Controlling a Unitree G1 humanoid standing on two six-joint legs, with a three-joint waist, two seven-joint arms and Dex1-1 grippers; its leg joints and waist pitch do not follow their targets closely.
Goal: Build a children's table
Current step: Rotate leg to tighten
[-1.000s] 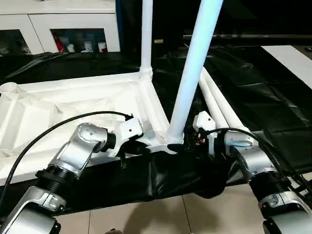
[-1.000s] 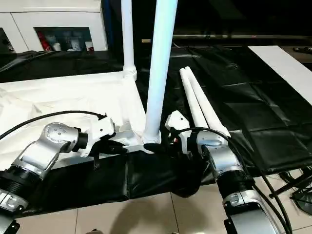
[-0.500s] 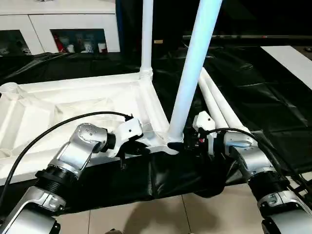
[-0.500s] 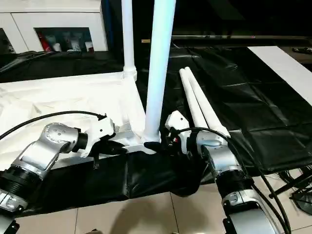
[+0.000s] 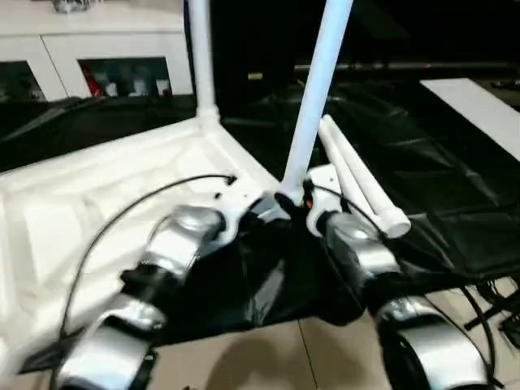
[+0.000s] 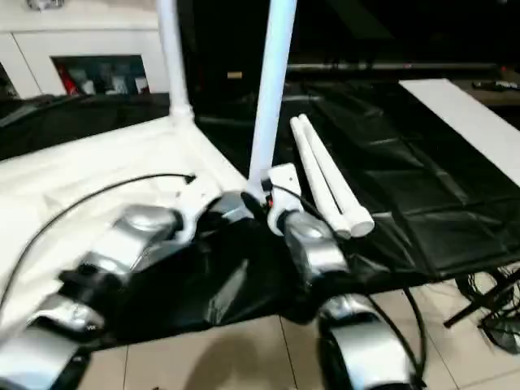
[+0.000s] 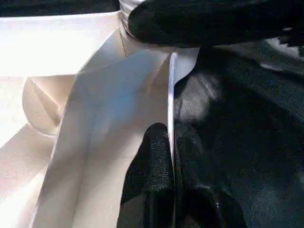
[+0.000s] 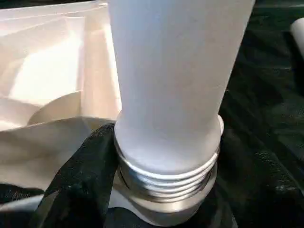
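Note:
The white tabletop [image 5: 97, 195] lies underside up on the black cloth. One leg [image 5: 199, 57] stands in its far corner socket. A second leg [image 5: 315, 97] rises, leaning slightly, from the near corner socket [image 8: 161, 209], with threads [image 8: 166, 178] showing above the socket. My right gripper [image 5: 296, 197] is closed around this leg's base, one black finger [image 8: 78, 185] pressing against the threads. My left gripper [image 7: 170, 142] is shut on the tabletop's thin rim just beside that corner. Two loose legs [image 5: 357, 175] lie side by side to the right.
The black cloth-covered work table [image 5: 455, 162] extends right and ends at a front edge above the tiled floor [image 5: 268, 357]. White cabinets [image 5: 106, 57] stand behind. A white surface [image 5: 475, 101] lies at the far right, with cables [image 5: 504, 301] by the floor.
The head camera has swung and the whole picture has shifted. Both grippers stay at the near corner, left on the rim and right at the leg's base.

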